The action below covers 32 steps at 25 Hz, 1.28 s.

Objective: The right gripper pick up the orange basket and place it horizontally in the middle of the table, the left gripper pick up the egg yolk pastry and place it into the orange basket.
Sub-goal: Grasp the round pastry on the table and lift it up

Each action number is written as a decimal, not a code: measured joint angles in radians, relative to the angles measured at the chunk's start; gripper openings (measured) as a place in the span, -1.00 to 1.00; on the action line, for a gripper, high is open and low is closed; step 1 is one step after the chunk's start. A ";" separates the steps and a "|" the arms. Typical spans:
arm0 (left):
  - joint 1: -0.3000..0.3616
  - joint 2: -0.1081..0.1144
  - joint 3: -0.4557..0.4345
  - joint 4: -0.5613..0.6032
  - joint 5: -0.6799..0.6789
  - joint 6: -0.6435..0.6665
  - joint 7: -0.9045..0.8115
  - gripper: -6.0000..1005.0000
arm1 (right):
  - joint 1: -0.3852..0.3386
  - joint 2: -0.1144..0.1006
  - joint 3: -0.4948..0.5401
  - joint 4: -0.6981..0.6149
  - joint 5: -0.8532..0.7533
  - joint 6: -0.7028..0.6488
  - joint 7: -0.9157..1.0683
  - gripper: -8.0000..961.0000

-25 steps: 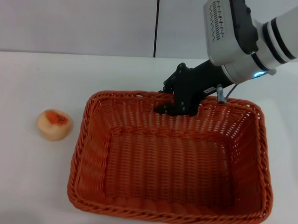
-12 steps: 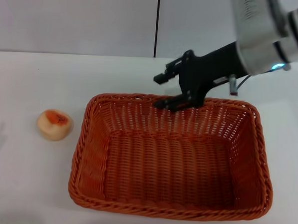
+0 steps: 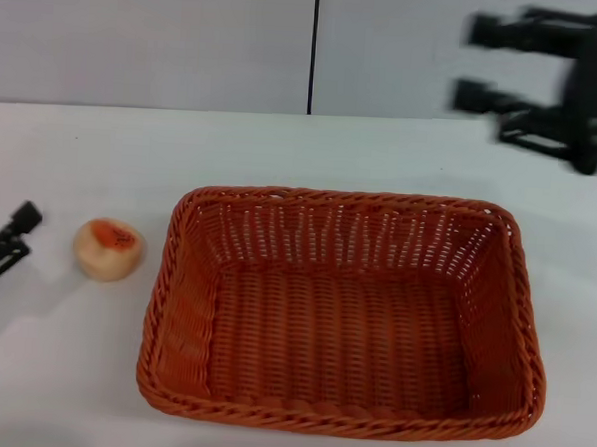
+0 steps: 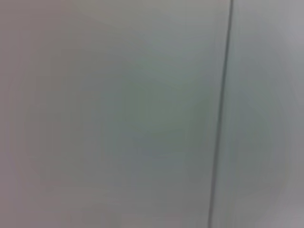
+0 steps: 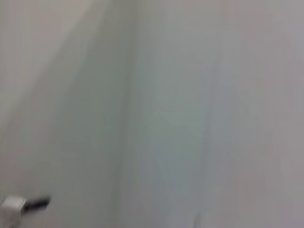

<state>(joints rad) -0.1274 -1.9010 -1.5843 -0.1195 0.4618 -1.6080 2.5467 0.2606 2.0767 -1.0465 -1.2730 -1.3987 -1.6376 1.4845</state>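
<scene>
— Looking at the orange basket [image 3: 344,311], what changed?
— The right gripper [image 3: 479,63], fingers spread, has left its far rim and hangs above it. The left gripper [image 3: 2,248] has appeared beside the egg yolk pastry [image 3: 108,249]; its fingers are open.
— Basket orientation?
— Long axis sideways, mid-table [image 3: 82,152], pastry left of it.
</scene>
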 joint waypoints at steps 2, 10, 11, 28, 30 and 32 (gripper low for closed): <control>-0.029 0.006 0.041 0.000 0.000 0.036 -0.002 0.53 | -0.087 0.003 0.026 0.020 0.104 -0.011 -0.037 0.16; -0.134 0.048 0.146 0.000 0.057 0.117 -0.083 0.52 | -0.229 0.004 0.197 0.311 0.365 -0.225 -0.196 0.16; -0.150 0.054 0.147 0.000 0.084 0.129 -0.097 0.52 | -0.232 0.003 0.237 0.362 0.381 -0.265 -0.214 0.16; -0.179 0.023 0.141 -0.130 0.261 0.419 -0.121 0.51 | -0.269 -0.003 0.455 0.573 0.371 -0.427 -0.254 0.16; -0.173 0.023 0.141 -0.133 0.261 0.424 -0.123 0.51 | -0.269 -0.004 0.457 0.575 0.370 -0.425 -0.254 0.16; -0.166 0.027 0.142 -0.135 0.261 0.428 -0.128 0.51 | -0.267 -0.005 0.460 0.581 0.365 -0.423 -0.254 0.16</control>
<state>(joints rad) -0.2933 -1.8737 -1.4427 -0.2549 0.7226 -1.1800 2.4187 -0.0060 2.0722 -0.5862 -0.6923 -1.0342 -2.0610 1.2302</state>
